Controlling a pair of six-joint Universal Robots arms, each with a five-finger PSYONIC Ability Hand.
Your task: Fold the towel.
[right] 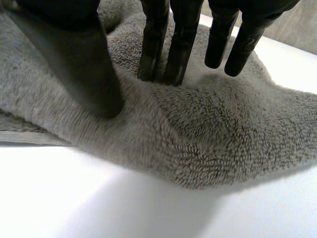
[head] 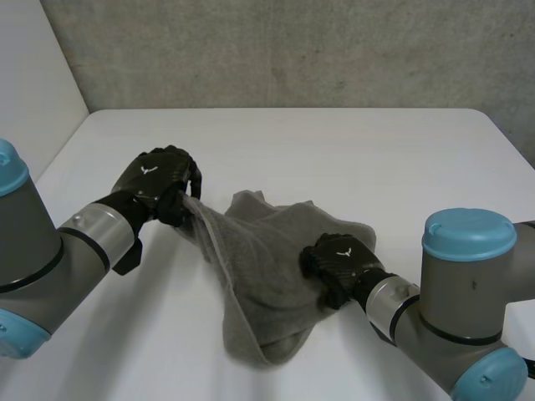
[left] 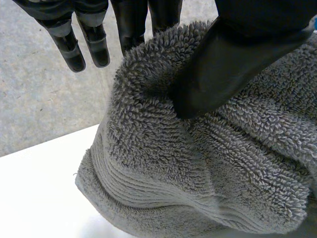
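We are at the grasping step. The towel (head: 259, 259) lies in a crumpled heap in the middle of the table (head: 359, 150), between our 2 arms, and no clean fold is made yet.

Our left hand (head: 157, 185) holds the towel's left edge, lifted off the table. In the left wrist view its thumb (left: 218, 69) presses the terry against the fingers (left: 131, 25) behind it in a firm pinch, while other fingers hang free beside the cloth. Our right hand (head: 341, 261) sits low on the towel's right part. In the right wrist view its thumb (right: 84, 64) and fingers (right: 156, 47) dig into the pile with a ridge of cloth between them. We read that as a pinch, though a shallow one.

Next, we judge, the cloth has to be spread before any fold. That means drawing both hands apart to tension it, and the right grip may slip. A flat hem (left: 129, 193) runs below the left hand's hold, but the corners are buried in the bunch and we cannot tell where they lie.

Bare table opens wide beyond the towel and to both sides. The near side is crowded by our arms.
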